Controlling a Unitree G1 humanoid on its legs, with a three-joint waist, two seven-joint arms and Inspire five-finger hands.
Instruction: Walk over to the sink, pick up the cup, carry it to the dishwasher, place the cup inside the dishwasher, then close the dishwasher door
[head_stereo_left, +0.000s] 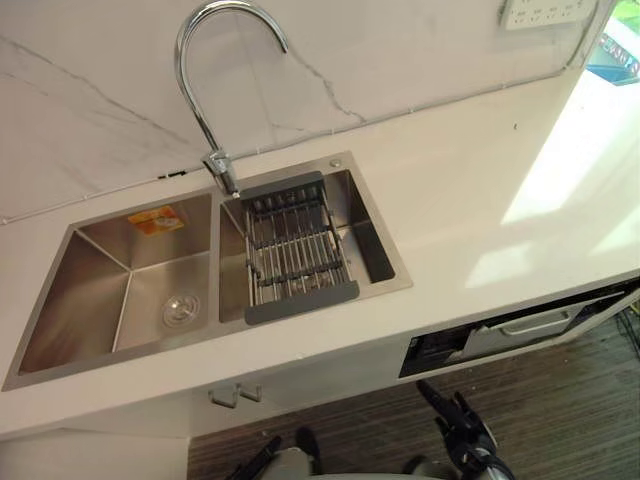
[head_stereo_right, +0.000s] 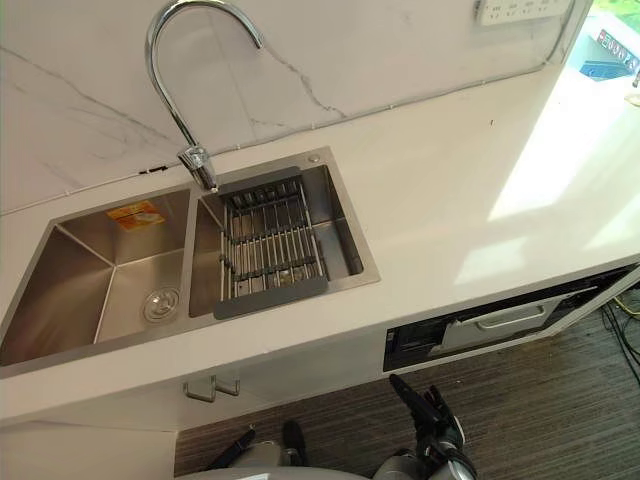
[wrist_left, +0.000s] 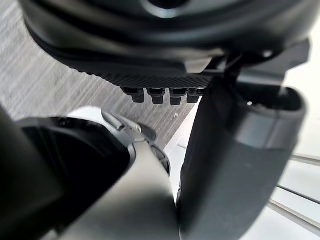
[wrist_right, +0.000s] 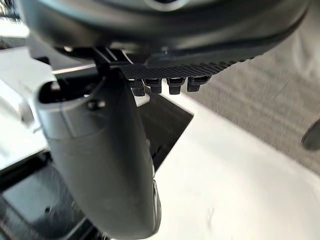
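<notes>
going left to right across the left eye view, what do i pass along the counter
left sink basin → faucet base → dish rack → dishwasher under the counter

— Where is the sink?
— Left and centre of the frame, set into the white counter. It is brushed steel, with two basins side by side, and sits at a slant.
— What is in it?
— The left basin has a round drain in its floor and an orange sticker on its back wall. A wire rack with dark ends spans the right basin. The tap stands at the back rim between them.
— And the dishwasher?
— Lower right, under the counter edge. Its pale door has a bar handle, and a dark gap shows along the top.
</notes>
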